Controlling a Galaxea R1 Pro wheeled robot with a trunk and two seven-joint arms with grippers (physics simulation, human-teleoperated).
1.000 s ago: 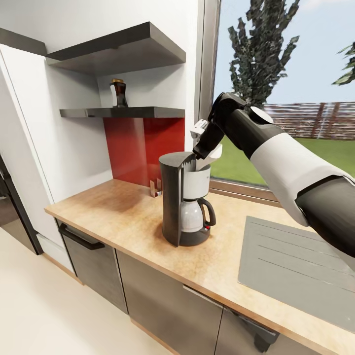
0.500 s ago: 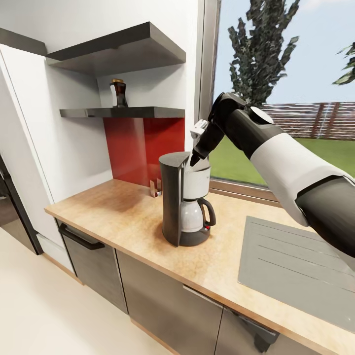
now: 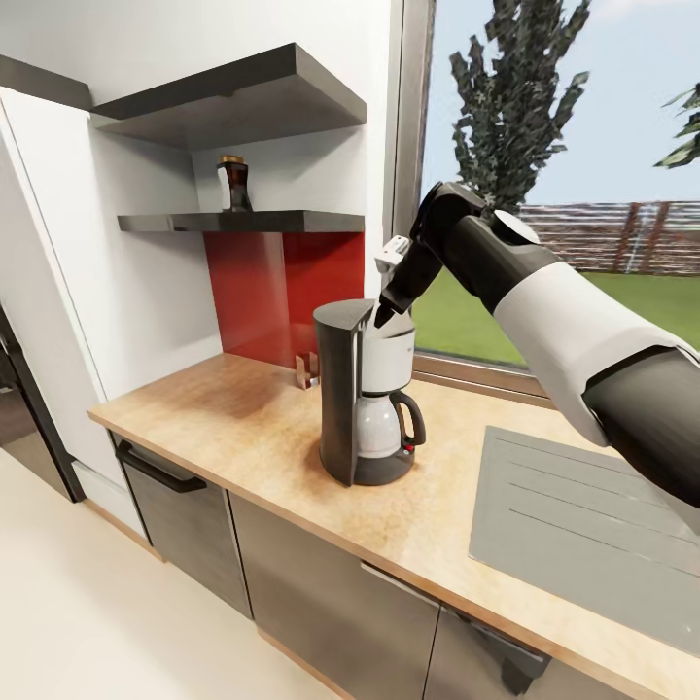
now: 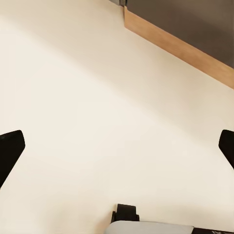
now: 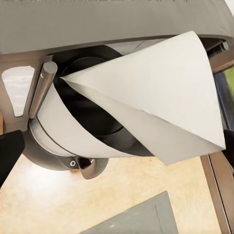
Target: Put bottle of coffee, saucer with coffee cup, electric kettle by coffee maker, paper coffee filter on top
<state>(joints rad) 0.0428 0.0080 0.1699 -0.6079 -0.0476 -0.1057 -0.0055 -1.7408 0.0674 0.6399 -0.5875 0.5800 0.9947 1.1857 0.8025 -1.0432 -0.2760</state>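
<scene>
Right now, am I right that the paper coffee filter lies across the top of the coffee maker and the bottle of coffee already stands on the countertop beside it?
Not quite: the bottle of coffee is on the kitchen shelf, not the countertop, as the head view shows. The rest holds: the paper coffee filter does lie across the top of the coffee maker.

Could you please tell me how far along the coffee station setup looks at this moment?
Done: the coffee maker stands on the kitchen countertop. In hand: the paper coffee filter lies across the maker's top, with the right gripper just above it, fingers apart, apparently released. Left: the bottle of coffee is on the kitchen shelf; the saucer, cup and kettle are not beside the maker.
</scene>
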